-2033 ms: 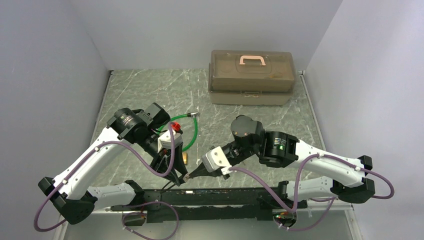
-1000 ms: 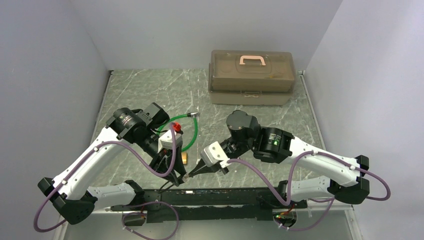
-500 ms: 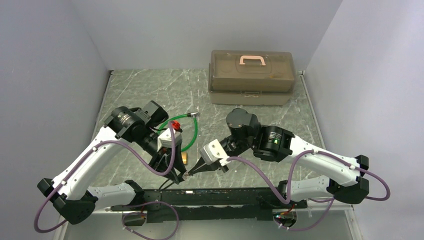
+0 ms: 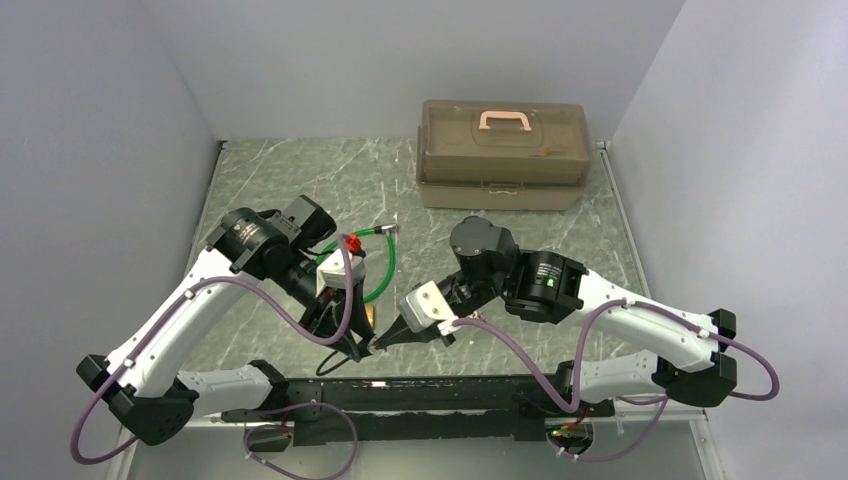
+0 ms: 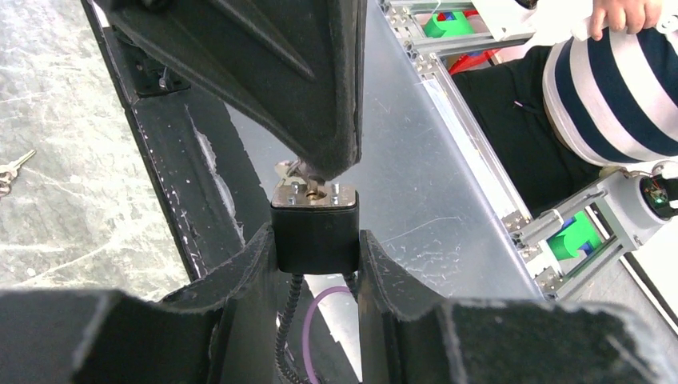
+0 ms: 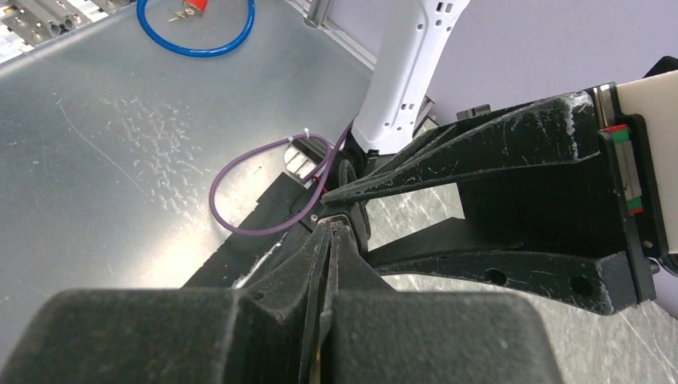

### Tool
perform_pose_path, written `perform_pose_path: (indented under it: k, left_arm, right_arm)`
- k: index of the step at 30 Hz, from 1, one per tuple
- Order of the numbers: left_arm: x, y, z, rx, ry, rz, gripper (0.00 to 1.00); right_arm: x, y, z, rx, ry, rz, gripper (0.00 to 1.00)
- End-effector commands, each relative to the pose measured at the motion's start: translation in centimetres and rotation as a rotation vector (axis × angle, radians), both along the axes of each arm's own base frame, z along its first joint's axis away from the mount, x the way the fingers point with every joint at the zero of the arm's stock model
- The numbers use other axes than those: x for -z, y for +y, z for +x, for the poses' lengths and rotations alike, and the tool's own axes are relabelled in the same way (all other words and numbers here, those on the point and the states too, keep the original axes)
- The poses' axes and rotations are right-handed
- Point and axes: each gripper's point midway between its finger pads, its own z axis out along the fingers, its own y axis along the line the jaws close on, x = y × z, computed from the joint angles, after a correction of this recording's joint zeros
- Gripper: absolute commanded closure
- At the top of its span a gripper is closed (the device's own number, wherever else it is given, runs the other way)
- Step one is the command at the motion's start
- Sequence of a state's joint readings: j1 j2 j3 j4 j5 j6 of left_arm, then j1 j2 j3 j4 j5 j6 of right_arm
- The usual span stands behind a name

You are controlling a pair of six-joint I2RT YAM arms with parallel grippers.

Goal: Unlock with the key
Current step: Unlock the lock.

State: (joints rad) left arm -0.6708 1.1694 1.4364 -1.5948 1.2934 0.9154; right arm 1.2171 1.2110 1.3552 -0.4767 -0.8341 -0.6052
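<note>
the key [image 5: 297,170] sits at the silver end face of the padlock [image 5: 313,228], its small blade right at the keyhole. you cannot tell how far in it goes, because the fingertips above cover most of it. your right gripper [image 5: 321,160] reaches down onto that face with its 2 fingers pressed together, pinching the key at the very tip. the right wrist view shows the same fingers closed with no gap between them.

your left gripper [image 5: 316,244] is clamped on the padlock's dark body, 1 finger [image 5: 256,264] on each side, with the keyhole end pointing away from the palm. in the top view the 2 grippers meet high above the near part of the table [image 4: 300,180], just beyond the black rail [image 4: 450,395] between the arm bases.

a few more keys [image 5: 6,170] lie on the marble, well apart from the padlock. a green cable loop [image 4: 381,268] lies just beside your left wrist. a tan toolbox [image 4: 503,150] with a pink handle stands closed at the far edge. a person in a striped shirt [image 5: 608,88] is beyond the table's near side, and a blue loop [image 6: 196,36] lies on the grey metal surface there.
</note>
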Motion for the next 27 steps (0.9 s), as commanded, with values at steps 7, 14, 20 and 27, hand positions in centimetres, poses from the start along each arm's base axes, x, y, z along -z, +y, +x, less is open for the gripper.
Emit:
perform_pose_path:
  k: [7, 14, 20, 27]
  left_arm:
    - [-5.7, -0.1, -2.2, 0.066, 0.075, -0.239, 1.00]
    - [-5.8, 0.1, -2.5, 0.068, 0.075, -0.246, 1.00]
    - [-6.0, 0.1, -2.5, 0.071, 0.078, -0.251, 1.00]
    - [-6.4, 0.0, -2.4, 0.073, 0.080, -0.260, 1.00]
  right_arm:
    - [4.8, -0.1, 2.8, 0.071, 0.020, -0.156, 1.00]
    - [4.0, -0.5, 2.7, 0.037, 0.059, -0.137, 1.00]
    - [4.1, -1.0, 3.3, 0.058, 0.064, -0.126, 1.00]
    - [4.4, -0.8, 3.9, 0.075, 0.073, -0.121, 1.00]
